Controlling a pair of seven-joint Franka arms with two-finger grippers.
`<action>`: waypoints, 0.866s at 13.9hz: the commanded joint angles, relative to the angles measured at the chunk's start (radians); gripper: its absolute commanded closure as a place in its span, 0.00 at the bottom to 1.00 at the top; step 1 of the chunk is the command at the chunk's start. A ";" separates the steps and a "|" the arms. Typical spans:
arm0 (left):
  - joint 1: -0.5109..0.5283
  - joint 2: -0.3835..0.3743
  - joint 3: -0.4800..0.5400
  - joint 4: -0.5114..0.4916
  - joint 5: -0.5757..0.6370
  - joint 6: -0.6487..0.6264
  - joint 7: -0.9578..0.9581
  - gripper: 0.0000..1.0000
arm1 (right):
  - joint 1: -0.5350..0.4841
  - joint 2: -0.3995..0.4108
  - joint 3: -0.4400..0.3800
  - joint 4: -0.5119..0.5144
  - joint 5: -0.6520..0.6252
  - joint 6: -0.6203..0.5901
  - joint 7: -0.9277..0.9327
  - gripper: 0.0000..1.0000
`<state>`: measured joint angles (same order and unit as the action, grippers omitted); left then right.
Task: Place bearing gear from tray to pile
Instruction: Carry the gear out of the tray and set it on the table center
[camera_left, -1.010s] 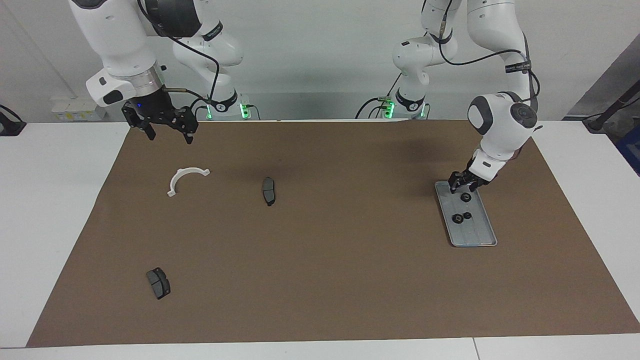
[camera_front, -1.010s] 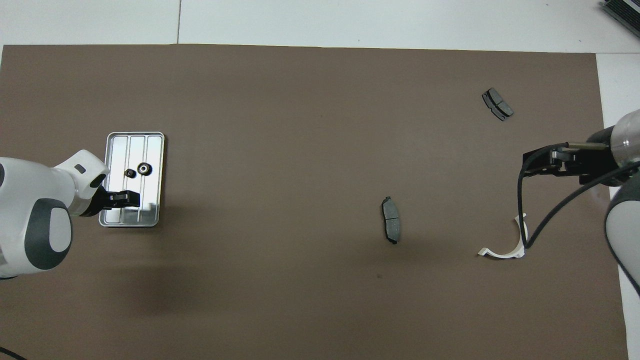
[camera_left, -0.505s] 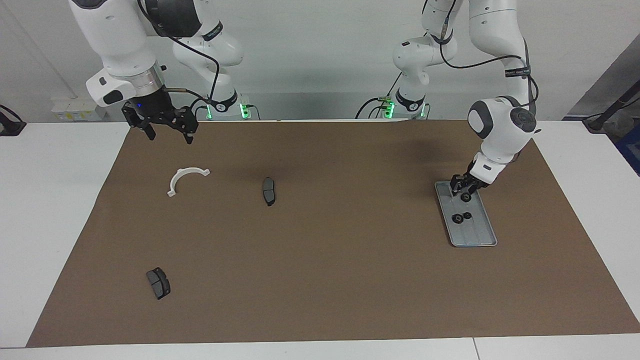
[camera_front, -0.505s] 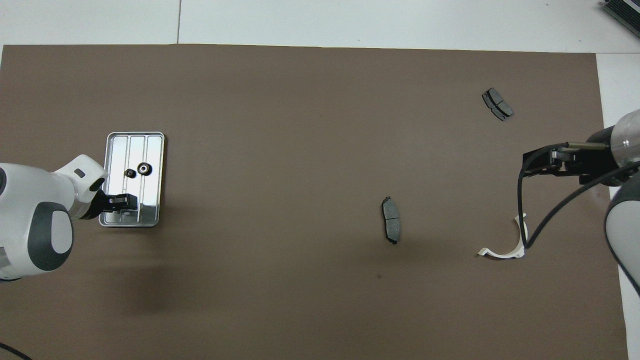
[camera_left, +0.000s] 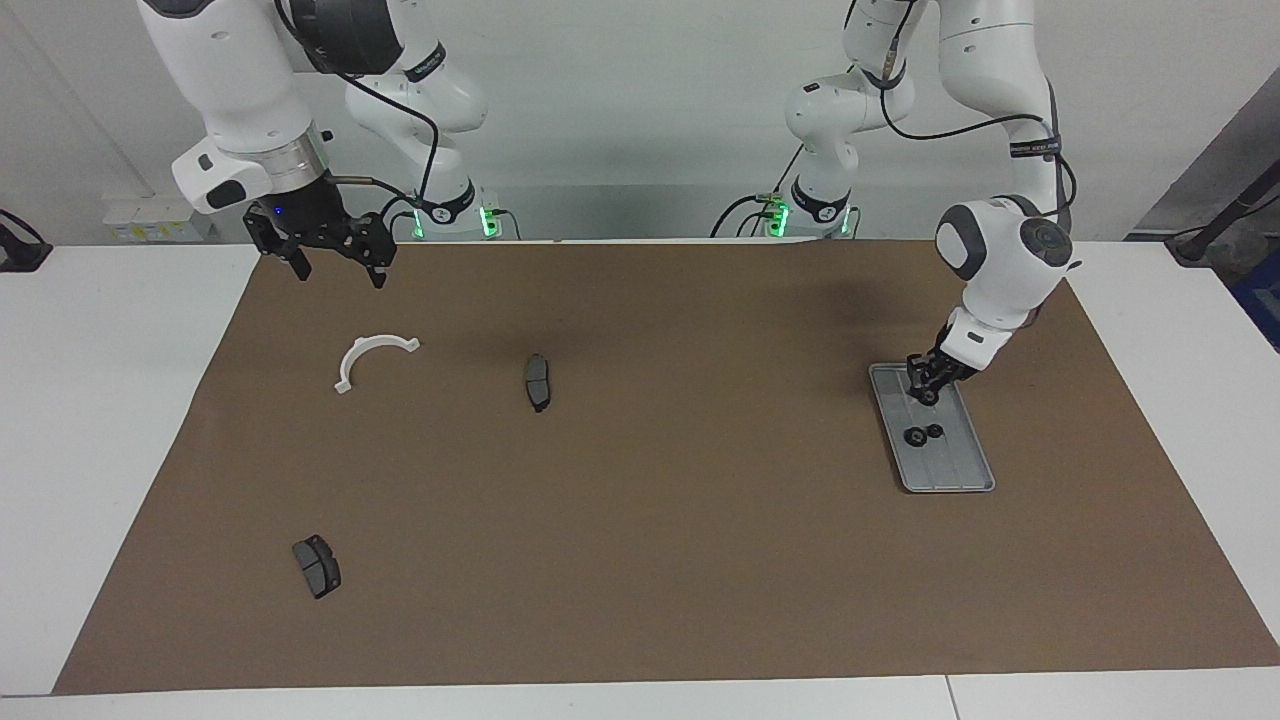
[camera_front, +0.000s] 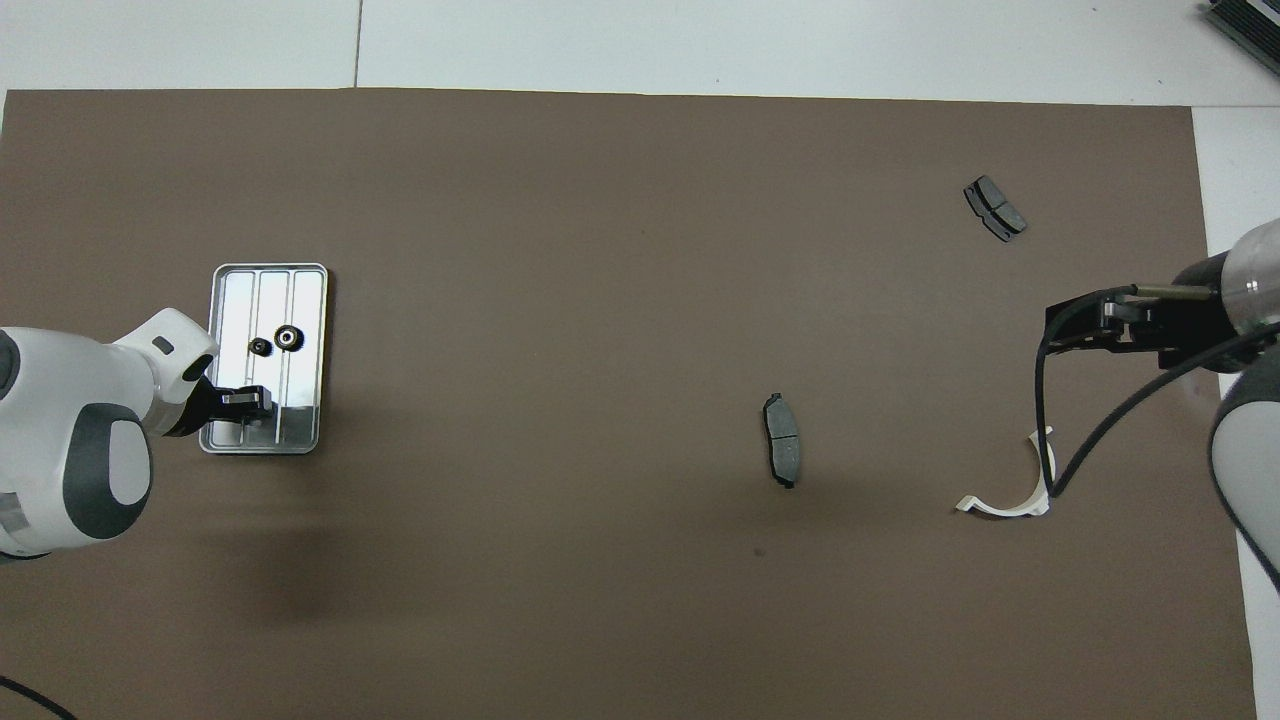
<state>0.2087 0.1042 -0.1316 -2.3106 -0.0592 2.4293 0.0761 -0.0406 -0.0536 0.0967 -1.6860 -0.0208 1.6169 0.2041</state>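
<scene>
Bearing gear (camera_left: 929, 397) sits in the tray (camera_left: 960, 470) at its robot end, left end effector (camera_left: 926, 390) closed around it; small, rigid, likely slick, so you'd pinch across its rim; right end effector (camera_left: 335, 268) waits open.

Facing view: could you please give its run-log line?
left gripper: low in ribbed silver metal tray | right gripper: open, waiting | two black gears: in tray

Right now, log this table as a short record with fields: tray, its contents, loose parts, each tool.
tray: silver ribbed tray at the left arm's end of the mat
contents: two small black gears side by side
loose parts: white half-ring bracket, two dark pads, toward the right arm's end
left tool: down in the tray's robot-side end, around a third gear
right tool: open, waiting above the mat near the bracket
</scene>
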 joint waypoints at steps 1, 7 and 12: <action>-0.006 0.017 -0.008 0.054 -0.016 -0.002 0.013 0.90 | -0.004 -0.023 0.000 -0.031 0.025 0.026 -0.018 0.00; -0.254 0.041 -0.011 0.172 -0.016 -0.033 -0.367 0.91 | -0.004 -0.023 0.000 -0.031 0.025 0.026 -0.018 0.00; -0.530 0.037 -0.011 0.142 -0.017 -0.007 -0.715 0.88 | -0.004 -0.023 0.000 -0.031 0.025 0.026 -0.018 0.00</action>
<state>-0.2314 0.1385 -0.1616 -2.1612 -0.0624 2.4149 -0.5496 -0.0406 -0.0537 0.0967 -1.6863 -0.0208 1.6169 0.2041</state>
